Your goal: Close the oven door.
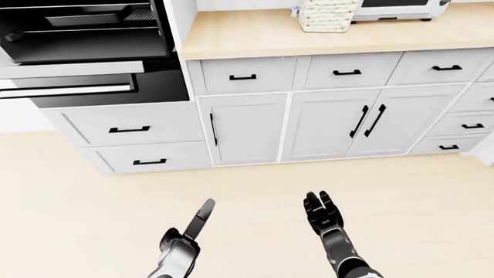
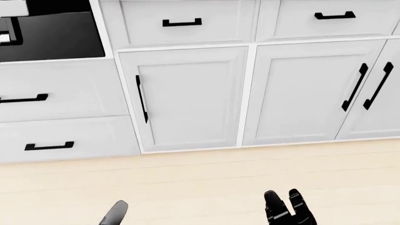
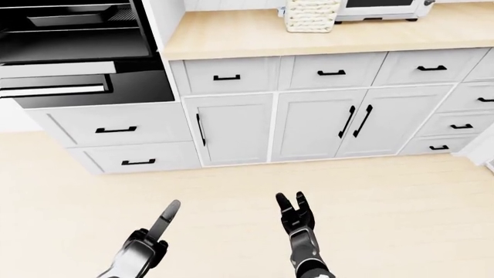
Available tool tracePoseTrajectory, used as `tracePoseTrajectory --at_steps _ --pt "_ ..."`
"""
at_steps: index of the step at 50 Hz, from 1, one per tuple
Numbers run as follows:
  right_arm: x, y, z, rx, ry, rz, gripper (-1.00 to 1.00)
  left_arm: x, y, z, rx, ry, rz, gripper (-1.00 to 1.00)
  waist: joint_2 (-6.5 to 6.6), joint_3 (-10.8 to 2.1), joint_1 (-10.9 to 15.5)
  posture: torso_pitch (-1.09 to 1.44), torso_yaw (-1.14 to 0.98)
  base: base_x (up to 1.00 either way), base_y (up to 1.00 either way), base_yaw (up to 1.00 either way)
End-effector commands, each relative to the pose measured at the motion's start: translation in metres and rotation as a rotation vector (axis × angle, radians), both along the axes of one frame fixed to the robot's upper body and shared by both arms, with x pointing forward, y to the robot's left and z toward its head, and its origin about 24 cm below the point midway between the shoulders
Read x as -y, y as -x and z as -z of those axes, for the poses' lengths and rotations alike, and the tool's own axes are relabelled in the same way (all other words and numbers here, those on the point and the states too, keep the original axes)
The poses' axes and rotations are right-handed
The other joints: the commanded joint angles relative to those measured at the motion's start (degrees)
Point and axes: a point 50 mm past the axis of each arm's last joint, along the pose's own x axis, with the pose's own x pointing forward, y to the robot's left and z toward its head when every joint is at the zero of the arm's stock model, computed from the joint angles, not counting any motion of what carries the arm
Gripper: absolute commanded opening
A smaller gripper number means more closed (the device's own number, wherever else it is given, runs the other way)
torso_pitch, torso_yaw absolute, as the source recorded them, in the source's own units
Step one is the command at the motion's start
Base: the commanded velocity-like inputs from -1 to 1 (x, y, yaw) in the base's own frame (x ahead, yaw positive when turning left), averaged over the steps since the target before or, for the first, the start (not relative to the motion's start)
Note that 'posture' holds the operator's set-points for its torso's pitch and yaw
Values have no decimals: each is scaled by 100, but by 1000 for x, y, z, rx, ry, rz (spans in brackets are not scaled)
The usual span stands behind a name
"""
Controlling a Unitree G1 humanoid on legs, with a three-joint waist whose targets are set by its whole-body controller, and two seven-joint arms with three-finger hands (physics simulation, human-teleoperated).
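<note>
**Oven door hangs open at upper left; both hands low and empty**

Left-eye view: The oven [image 1: 81, 40] sits at about 10 o'clock, built into the white cabinets. Its door [image 1: 69, 78] is dropped open, a dark slab with a pale handle bar along its edge, and racks show inside the cavity above it. Two wide drawers [image 1: 127, 127] lie under it. At 12 to 2 o'clock runs a wooden counter [image 1: 255, 32] carrying a woven basket [image 1: 328, 14], with a microwave just beside it at the top edge. The left hand [image 1: 185, 240] is at 7 o'clock over the pale floor [image 1: 69, 197], fingers straight and held together, touching nothing. The right hand [image 1: 322, 213] is at 5 o'clock, fingers spread apart and pointing up, empty.

Head view: This camera looks lower at the cabinet doors [image 2: 184, 98]. Only a black corner of the oven door shows at 10 o'clock. One left fingertip pokes in at 7 o'clock, and the right hand's fingers [image 2: 275, 211] at 5 o'clock.

Right-eye view: Nearly the same scene, shifted a little leftward. Both hands are well apart from the oven door.
</note>
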Motion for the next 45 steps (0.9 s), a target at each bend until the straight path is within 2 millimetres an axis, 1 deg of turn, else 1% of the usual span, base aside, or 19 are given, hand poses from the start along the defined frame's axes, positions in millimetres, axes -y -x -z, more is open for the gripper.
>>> tracePoseTrajectory --at_steps 1,7,12,13,15,16,18,21,25,27,29,30,31,32,36,42,43,44,45 --pt "7 -16 -17 99 23 15 100 -1 -6 -13 47 -8 -37 100 -21 -121 -3 0 0 0 0 0" --pt "13 -10 -12 73 15 51 100 1 -4 -13 -1 54 -134 100 -29 -125 2 0 0 0 0 0" --pt "20 -12 -15 75 54 63 100 5 -8 -15 65 154 -194 100 -50 -147 15 0 0 0 0 0" --pt "21 -13 -16 79 61 64 100 5 -8 -15 62 152 -196 100 -55 -275 11 0 0 0 11 0" --pt "21 -15 -18 80 66 62 100 5 -8 -15 68 156 -189 100 -53 -158 3 0 0 0 12 0" --pt "22 -15 -19 83 71 60 100 5 -8 -15 63 161 -191 100 -14 -146 -14 0 0 0 31 0" --pt "23 -17 -20 84 75 61 100 5 -9 -15 70 165 -180 100 -139 -136 -35 0 0 0 40 0" --pt "23 -18 -22 91 80 60 100 6 -9 -15 76 168 -180 100 -171 -175 -46 0 0 0 42 0" --pt "22 -21 -24 95 87 52 100 6 -9 -15 78 169 -180 100 -190 -79 -107 0 0 0 75 0" --pt "21 -22 -25 96 86 51 100 6 -9 -15 79 170 -182 100 -91 -67 -120 0 0 0 80 0" --pt "21 -23 -26 96 88 49 100 6 -9 -15 80 170 -184 100 140 -61 -119 0 0 0 80 0" --pt "20 -24 -27 97 87 49 100 5 -9 -15 80 167 -183 100 345 -100 -115 0 0 0 79 0" --pt "20 -24 -27 95 89 47 100 6 -9 -15 80 168 -183 100 694 -205 -74 0 0 0 80 0" --pt "20 -24 -27 97 88 49 100 5 -9 -15 81 167 -184 100 355 -46 -8 0 0 0 80 0" --pt "20 -25 -28 99 89 47 100 5 -9 -15 84 163 -182 100 154 -99 45 0 0 0 80 0" --pt "21 -28 -31 105 93 47 100 5 -10 -15 97 162 -179 100 -221 22 96 0 0 0 79 0" --pt "21 -28 -31 106 93 45 100 5 -10 -15 98 162 -179 100 -301 12 85 0 0 0 80 0" --pt "20 -28 -31 107 93 42 100 5 -10 -15 97 160 -179 100 -470 -52 67 0 0 0 80 0" --pt "20 -29 -32 107 95 42 100 5 -10 -15 98 159 -179 100 -366 -11 -26 0 0 0 80 0"
